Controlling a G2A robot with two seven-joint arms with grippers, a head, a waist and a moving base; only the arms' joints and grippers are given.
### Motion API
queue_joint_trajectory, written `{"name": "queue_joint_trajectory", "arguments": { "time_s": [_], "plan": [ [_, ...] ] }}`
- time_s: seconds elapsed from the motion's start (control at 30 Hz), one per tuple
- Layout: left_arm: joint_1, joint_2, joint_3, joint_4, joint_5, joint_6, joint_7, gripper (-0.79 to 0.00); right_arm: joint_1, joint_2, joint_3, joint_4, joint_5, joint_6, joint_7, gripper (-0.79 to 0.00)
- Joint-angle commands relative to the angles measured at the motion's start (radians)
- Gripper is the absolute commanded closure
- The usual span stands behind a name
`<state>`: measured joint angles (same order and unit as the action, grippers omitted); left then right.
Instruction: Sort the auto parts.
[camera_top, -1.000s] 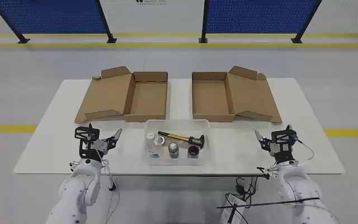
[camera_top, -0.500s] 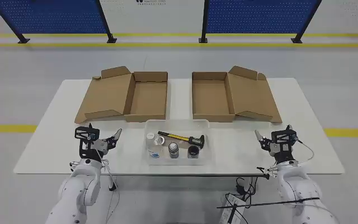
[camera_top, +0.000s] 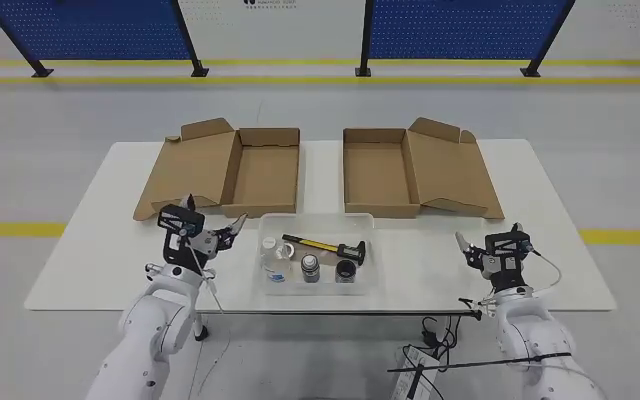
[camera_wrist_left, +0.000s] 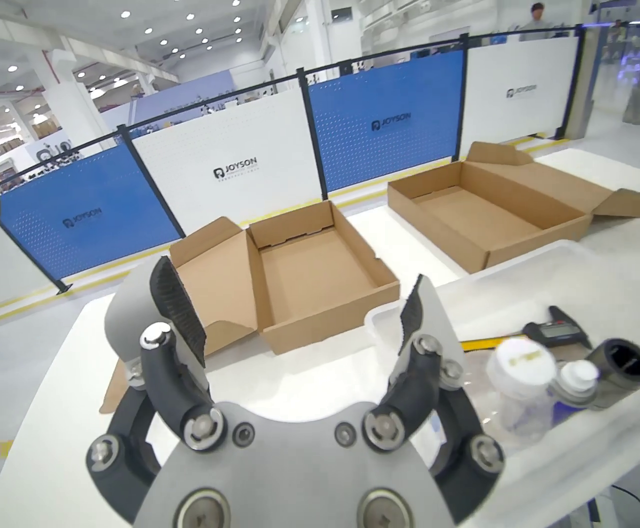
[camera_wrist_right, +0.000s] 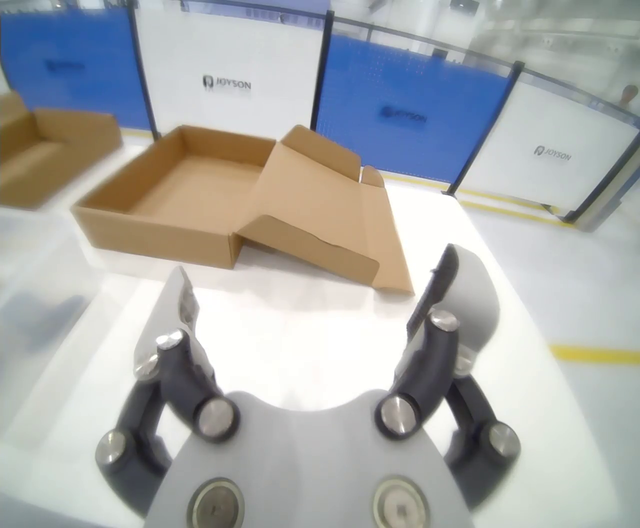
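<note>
A clear plastic tray (camera_top: 316, 217) stands at the table's front middle. In it lie a yellow-handled caliper (camera_top: 322, 245), a white-capped bottle (camera_top: 277, 264), a smaller bottle (camera_top: 310, 267) and a black cylinder (camera_top: 346, 270). My left gripper (camera_top: 215, 232) hovers just left of the tray, open and empty. The left wrist view has the left gripper (camera_wrist_left: 290, 285) ahead of the tray's rim (camera_wrist_left: 550, 250), with the bottle (camera_wrist_left: 520, 380) and the cylinder (camera_wrist_left: 617, 370) close by. My right gripper (camera_top: 488, 242) stays near the front right edge, and the right gripper (camera_wrist_right: 315, 270) is open over bare table.
Two open cardboard boxes lie behind the tray: the left box (camera_top: 262, 180) and the right box (camera_top: 378, 180), each with its lid folded outward. Bare white tabletop (camera_top: 100, 230) lies at both ends. Blue and white fence panels (camera_top: 100, 25) stand beyond the table.
My left arm has moved forward and to the right, closer to the tray. The right arm and the parts in the tray have not moved.
</note>
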<state>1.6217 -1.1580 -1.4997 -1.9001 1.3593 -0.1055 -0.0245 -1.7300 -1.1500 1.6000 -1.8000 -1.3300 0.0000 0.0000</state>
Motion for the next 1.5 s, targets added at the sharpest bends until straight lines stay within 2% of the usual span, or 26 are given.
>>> {"name": "queue_joint_trajectory", "arguments": {
  "time_s": [0.0,0.23,0.53,0.67,0.87,1.13,1.47],
  "plan": [
    [-0.017,-0.002,0.027,-0.023,-0.01,-0.025,-0.02,-0.785,0.0,0.0,0.0,0.0,0.0,0.0,0.0,-0.785],
    [-0.021,-0.004,0.099,-0.103,0.031,-0.096,-0.069,-0.785,0.0,0.0,0.0,0.0,0.0,0.0,0.0,-0.785],
    [0.061,0.0,0.132,-0.126,0.135,-0.12,-0.049,-0.785,0.0,0.0,0.0,0.0,0.0,0.0,0.0,-0.785],
    [0.096,-0.001,0.132,-0.116,0.092,-0.111,-0.067,-0.785,0.0,0.0,0.0,0.0,0.0,0.0,0.0,-0.785],
    [0.1,-0.002,0.142,-0.056,0.114,-0.091,-0.059,-0.785,0.0,0.0,0.0,0.0,0.0,0.0,0.0,-0.785],
    [0.063,-0.011,0.157,0.014,-0.009,-0.082,-0.141,-0.785,0.0,0.0,0.0,0.0,0.0,0.0,0.0,-0.785],
    [0.03,-0.017,0.174,0.051,-0.059,-0.07,-0.205,-0.785,0.0,0.0,0.0,0.0,0.0,0.0,0.0,-0.785]
  ]
}}
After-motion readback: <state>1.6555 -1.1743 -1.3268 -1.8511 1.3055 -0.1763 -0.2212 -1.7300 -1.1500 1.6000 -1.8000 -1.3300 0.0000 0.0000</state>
